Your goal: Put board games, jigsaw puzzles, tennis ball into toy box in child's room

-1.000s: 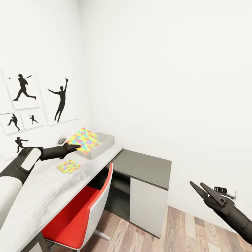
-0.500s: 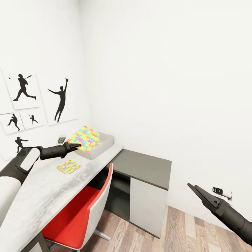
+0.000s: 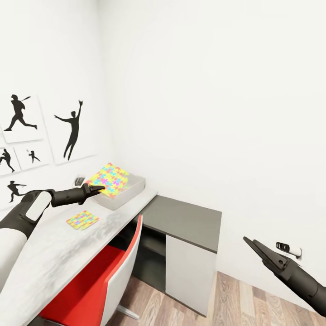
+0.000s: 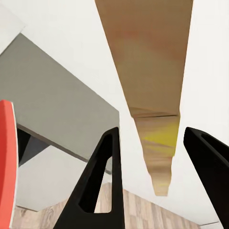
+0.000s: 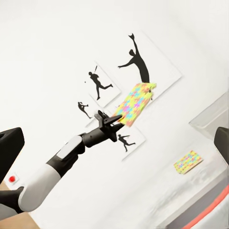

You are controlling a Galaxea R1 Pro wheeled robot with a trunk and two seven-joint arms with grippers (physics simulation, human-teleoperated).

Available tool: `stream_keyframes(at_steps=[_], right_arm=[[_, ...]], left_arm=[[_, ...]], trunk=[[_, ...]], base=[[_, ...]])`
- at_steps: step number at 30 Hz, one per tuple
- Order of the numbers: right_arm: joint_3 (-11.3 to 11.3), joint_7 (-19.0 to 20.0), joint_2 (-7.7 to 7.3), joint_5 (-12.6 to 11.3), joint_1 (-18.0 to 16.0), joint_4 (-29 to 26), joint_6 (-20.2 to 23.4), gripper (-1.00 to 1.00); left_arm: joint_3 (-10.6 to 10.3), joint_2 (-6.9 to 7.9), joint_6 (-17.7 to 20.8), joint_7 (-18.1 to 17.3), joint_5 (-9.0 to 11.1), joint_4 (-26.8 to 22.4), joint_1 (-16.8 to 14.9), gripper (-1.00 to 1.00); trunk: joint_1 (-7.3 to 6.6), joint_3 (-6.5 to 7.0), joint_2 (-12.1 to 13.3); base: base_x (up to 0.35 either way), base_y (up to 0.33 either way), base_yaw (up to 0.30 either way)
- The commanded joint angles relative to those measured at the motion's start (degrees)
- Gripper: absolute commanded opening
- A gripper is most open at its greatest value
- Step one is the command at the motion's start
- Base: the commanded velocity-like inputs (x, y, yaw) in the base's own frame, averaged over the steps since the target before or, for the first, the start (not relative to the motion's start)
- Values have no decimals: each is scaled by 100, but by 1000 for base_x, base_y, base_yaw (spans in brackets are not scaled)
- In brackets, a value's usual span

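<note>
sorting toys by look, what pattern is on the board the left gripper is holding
Interlocking jigsaw pieces in yellow, pink, blue and green on the jigsaw puzzle, clearest in the head view.

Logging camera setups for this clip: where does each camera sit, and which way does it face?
Head view: from the head, down over the table; left gripper holds a jigsaw puzzle above the toy box; right gripper over the floor.
Left wrist view: along its fingers, at the puzzle's underside.
Right wrist view: from the right arm, toward the left arm.
Shared by the head and right wrist views: held puzzle, second puzzle, wall prints.
</note>
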Motion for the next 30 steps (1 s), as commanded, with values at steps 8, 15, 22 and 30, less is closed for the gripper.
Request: stream_keyframes(at_steps=[8, 15, 22, 30], right_arm=[[-58, -5, -31, -24, -4, 6, 74, 100], [-66, -56, -29, -6, -4, 2, 190, 100], [-56, -317, -34, 28, -20, -31, 394, 100], [-58, -1953, -266, 210, -75, -68, 1460, 100]], left_arm=[[-1, 4, 123, -21, 14, 3, -8, -100], [1, 4, 135, -21, 15, 3, -8, -100], [1, 0, 130, -18, 16, -1, -8, -100], [1, 7, 134, -21, 37, 3, -8, -100]], trunk=[[3, -48, -8], [3, -106, -8], [3, -169, -8], [3, -244, -8]], base=[[148, -66, -72], [217, 104, -131], [157, 20, -60], [81, 1, -5]])
